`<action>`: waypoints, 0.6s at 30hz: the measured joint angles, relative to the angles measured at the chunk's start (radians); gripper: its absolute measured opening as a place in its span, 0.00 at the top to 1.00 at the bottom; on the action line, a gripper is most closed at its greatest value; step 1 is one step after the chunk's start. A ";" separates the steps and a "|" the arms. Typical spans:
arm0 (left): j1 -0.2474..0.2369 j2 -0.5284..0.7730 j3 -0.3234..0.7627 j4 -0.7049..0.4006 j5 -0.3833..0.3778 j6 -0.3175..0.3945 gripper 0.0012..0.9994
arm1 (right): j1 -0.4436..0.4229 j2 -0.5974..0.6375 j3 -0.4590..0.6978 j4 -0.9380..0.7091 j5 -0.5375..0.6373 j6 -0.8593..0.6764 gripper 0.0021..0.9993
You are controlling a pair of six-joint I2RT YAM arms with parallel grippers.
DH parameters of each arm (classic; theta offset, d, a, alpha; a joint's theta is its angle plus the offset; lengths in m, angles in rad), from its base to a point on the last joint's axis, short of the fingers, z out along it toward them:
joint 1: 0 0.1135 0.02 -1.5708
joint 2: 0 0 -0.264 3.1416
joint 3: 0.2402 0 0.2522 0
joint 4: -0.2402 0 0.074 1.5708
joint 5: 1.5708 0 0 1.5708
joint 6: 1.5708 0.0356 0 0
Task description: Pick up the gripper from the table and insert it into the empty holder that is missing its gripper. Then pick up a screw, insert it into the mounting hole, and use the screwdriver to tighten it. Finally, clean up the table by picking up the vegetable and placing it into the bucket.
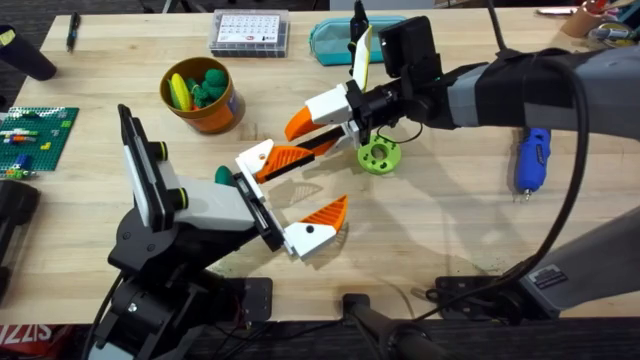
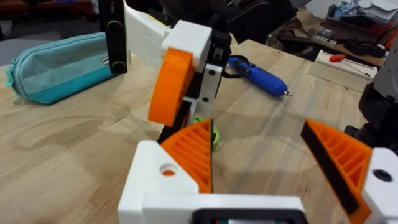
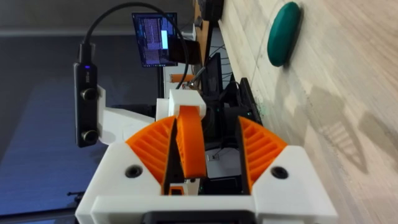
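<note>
On the wooden surface [image 1: 450,230] the screwdriver [image 1: 531,160] lay untouched; the right claw [image 1: 312,125] was half open and empty, the left claw [image 1: 292,198] was wide (screwing and tidying remained).

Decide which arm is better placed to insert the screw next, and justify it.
Right, probably: the right gripper is free to work on the orange gripper part, already seated on the left arm, while the left gripper is open and holds nothing.

A lab: wooden workbench [image 1: 450,210], monitor [image 3: 154,39], cluttered tool shelves [image 2: 336,37].
</note>
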 joint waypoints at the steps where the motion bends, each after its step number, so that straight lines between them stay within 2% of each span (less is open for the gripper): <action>1: 0.000 0.001 0.000 0.000 0.000 0.000 0.01 | 0.000 0.000 0.000 -0.004 0.000 0.000 0.47; 4: 0.000 0.001 0.000 0.001 -0.003 -0.001 0.01 | -0.004 0.000 -0.001 0.006 -0.002 0.006 0.47; 12: 0.000 0.001 0.000 0.001 -0.008 -0.001 0.01 | -0.065 0.000 -0.002 0.225 -0.064 0.092 0.47; 18: 0.000 0.001 0.000 0.001 -0.008 0.000 0.01 | -0.056 0.000 -0.002 0.166 -0.120 0.116 0.47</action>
